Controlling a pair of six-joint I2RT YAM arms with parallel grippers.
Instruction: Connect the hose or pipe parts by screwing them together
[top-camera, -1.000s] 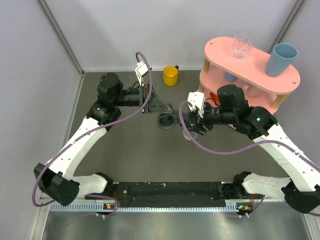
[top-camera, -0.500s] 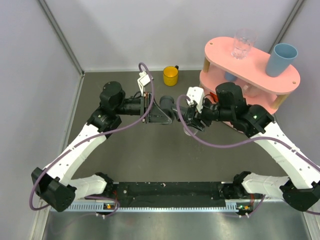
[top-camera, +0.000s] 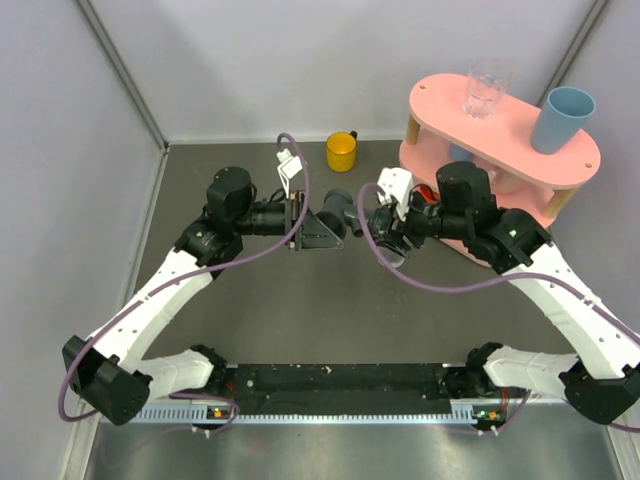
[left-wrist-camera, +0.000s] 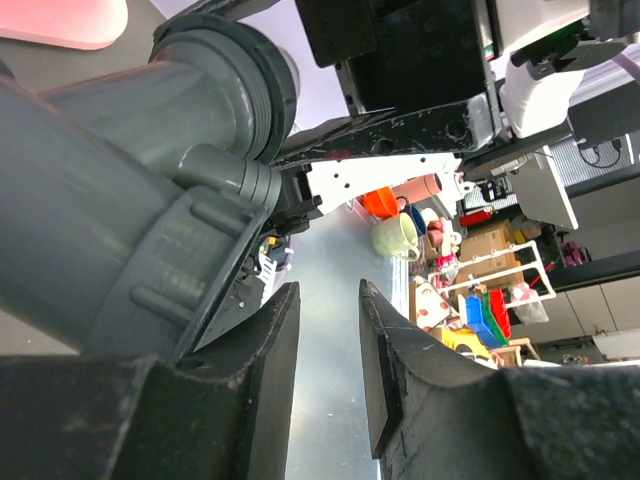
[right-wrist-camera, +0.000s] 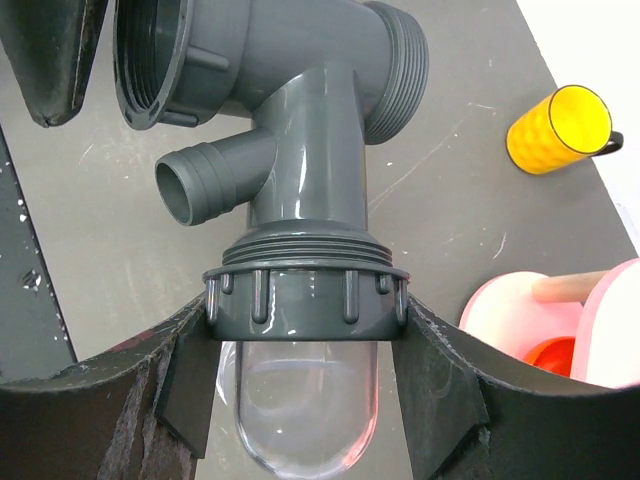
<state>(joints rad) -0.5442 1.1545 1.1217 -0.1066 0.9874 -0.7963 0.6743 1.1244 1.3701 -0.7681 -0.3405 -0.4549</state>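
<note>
T-fitting (right-wrist-camera: 305, 130) stem seemingly level, clear piece (right-wrist-camera: 300, 415) inside right claw (right-wrist-camera: 305, 335).

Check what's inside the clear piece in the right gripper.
Nothing visible: the clear piece looks empty, table showing through. Its grey collar hides the rim and the joint with the T fitting.

the top camera looked down from above and behind the arms, far enough to take in the whole table (top-camera: 290, 310) and the pink shelf (top-camera: 445, 105). the left wrist camera sat very close behind the left fingers (left-wrist-camera: 240, 400), facing sideways past the pipe fitting (left-wrist-camera: 130, 200) into a cluttered room. the right wrist camera looked down between the right fingers (right-wrist-camera: 90, 410), with the clear piece (right-wrist-camera: 300, 400) close beneath it. all three shared the pipe fitting; top and right wrist also shared the yellow cup (top-camera: 341, 152).
</note>
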